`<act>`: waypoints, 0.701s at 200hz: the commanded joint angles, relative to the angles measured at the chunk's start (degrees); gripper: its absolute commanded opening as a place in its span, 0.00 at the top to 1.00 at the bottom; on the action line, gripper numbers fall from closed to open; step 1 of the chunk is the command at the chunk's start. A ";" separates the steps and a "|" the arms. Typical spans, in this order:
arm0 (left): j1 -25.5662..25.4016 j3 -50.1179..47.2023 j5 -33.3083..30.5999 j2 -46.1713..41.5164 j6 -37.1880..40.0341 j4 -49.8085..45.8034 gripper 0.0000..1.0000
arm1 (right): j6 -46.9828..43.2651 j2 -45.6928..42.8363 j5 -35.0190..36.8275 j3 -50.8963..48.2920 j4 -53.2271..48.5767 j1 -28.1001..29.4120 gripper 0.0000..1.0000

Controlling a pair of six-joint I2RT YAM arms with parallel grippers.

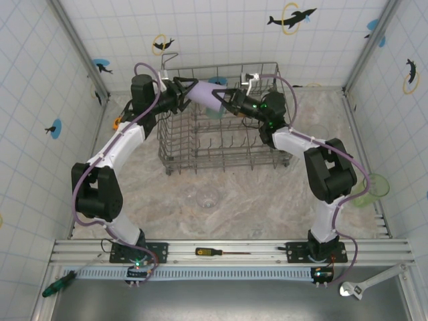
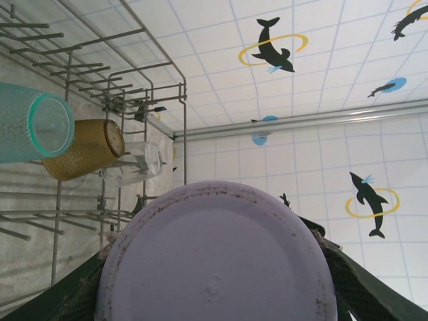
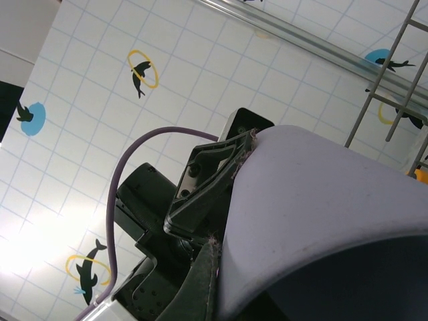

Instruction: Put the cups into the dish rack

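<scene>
A lavender cup (image 1: pixel 204 93) hangs on its side above the far end of the grey wire dish rack (image 1: pixel 200 144), held from both ends. My left gripper (image 1: pixel 190 92) grips its base; in the left wrist view the cup's round bottom (image 2: pixel 214 261) sits between the dark fingers (image 2: pixel 354 281). My right gripper (image 1: pixel 224 99) is shut on the cup's rim, one finger (image 3: pixel 204 287) pressed against the lavender wall (image 3: pixel 321 200). Inside the rack (image 2: pixel 154 87) lie a teal cup (image 2: pixel 33 127), an amber cup (image 2: pixel 87 150) and a clear cup (image 2: pixel 134 164).
A clear cup (image 1: pixel 206 196) stands on the table in front of the rack, and a pale green cup (image 1: pixel 371 189) lies at the right edge. An orange tape measure (image 1: pixel 117 122) sits left of the rack. A screwdriver (image 1: pixel 214 252) and a wrench (image 1: pixel 368 281) lie near the arm bases.
</scene>
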 commanded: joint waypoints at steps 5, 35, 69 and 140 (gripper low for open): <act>-1.23 -2.38 2.75 -1.40 2.79 0.93 1.00 | -2.75 0.86 -1.24 3.68 -1.34 1.14 0.93; -1.22 -3.52 1.75 -2.43 3.39 2.45 1.00 | -4.93 -0.18 -1.93 3.61 -5.10 1.06 0.60; -1.05 -2.22 -0.41 -3.19 6.29 0.70 1.00 | -16.13 -4.71 1.48 0.99 -17.68 1.41 0.29; -1.06 0.37 -8.47 -4.86 16.04 -7.92 1.00 | -30.16 -10.98 6.94 -4.54 -36.27 1.49 0.00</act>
